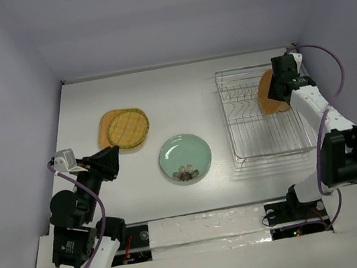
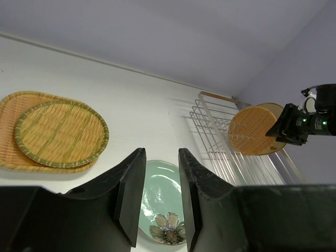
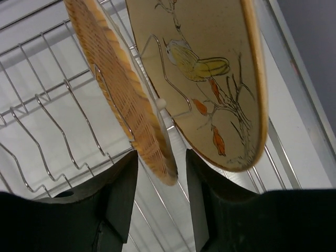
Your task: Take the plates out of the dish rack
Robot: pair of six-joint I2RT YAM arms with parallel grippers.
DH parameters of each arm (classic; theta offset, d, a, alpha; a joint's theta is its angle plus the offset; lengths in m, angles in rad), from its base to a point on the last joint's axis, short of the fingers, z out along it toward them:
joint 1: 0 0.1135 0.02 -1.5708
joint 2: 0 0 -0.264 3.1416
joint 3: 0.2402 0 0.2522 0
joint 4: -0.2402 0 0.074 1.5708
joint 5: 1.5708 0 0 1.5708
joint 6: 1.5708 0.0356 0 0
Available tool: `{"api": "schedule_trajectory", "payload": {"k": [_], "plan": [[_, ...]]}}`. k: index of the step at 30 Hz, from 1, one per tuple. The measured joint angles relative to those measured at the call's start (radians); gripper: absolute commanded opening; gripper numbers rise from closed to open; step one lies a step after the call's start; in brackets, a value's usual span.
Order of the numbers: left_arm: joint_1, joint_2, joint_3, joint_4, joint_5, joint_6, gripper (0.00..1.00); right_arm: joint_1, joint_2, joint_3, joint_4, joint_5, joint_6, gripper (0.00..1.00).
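**Right arm reaches into rack while three plates lie on the table**

At your left, the left gripper (image 2: 161, 157) hangs above the table (image 1: 158, 89), jaws narrowly parted and holding nothing. Just beyond it, a round woven plate (image 1: 128, 126) lies stacked on the rounded-square orange plate (image 1: 103, 127). The pale green plate (image 1: 184, 155) lies flat at centre, apart from both stack and rack. At right, the dish rack (image 1: 253, 135) holds two plates upright toward its far right side. These are an orange woven plate (image 3: 113, 89) and, just behind it, a beige plate (image 3: 210, 52) painted with a bird. A white-tipped prong (image 3: 160, 103) stands between them. Your right gripper (image 3: 161, 156) straddles the orange woven plate's lower rim, jaws narrowly apart, with a gap showing on the beige side.
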Motion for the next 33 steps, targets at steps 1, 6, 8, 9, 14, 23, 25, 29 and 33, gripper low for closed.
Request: {"api": "schedule_trajectory", "payload": {"k": [1,6,8,9,14,23,25,29,33], "plan": [[0.000,0.000,0.000,0.000,0.000,0.000,0.29,-0.001,0.016,0.006,0.000,-0.004,-0.007,0.45],[0.000,0.000,0.000,0.000,-0.003,0.000,0.29,-0.002,0.061,0.036,0.008,-0.005,-0.051,0.11],[0.000,0.000,0.000,0.000,-0.003,0.000,0.29,-0.002,0.058,0.037,0.005,-0.003,-0.063,0.05],[0.000,0.000,0.000,0.000,-0.004,0.000,0.29,-0.002,0.056,0.037,0.006,-0.006,-0.072,0.02],[0.000,0.000,0.000,0.000,-0.006,0.000,0.29,-0.002,0.031,0.037,-0.004,-0.010,-0.089,0.00],[0.000,0.000,0.000,0.000,-0.007,0.000,0.30,0.037,-0.069,0.062,-0.092,0.023,-0.127,0.00],[0.000,0.000,0.000,0.000,-0.007,-0.001,0.30,0.064,-0.086,0.110,-0.134,0.060,-0.136,0.00],[0.000,0.000,0.000,0.000,-0.007,-0.001,0.30,0.135,-0.135,0.252,-0.175,0.116,-0.139,0.00],[0.000,0.000,0.000,0.000,-0.007,-0.001,0.30,0.204,-0.188,0.358,-0.182,0.136,-0.133,0.00]]}}
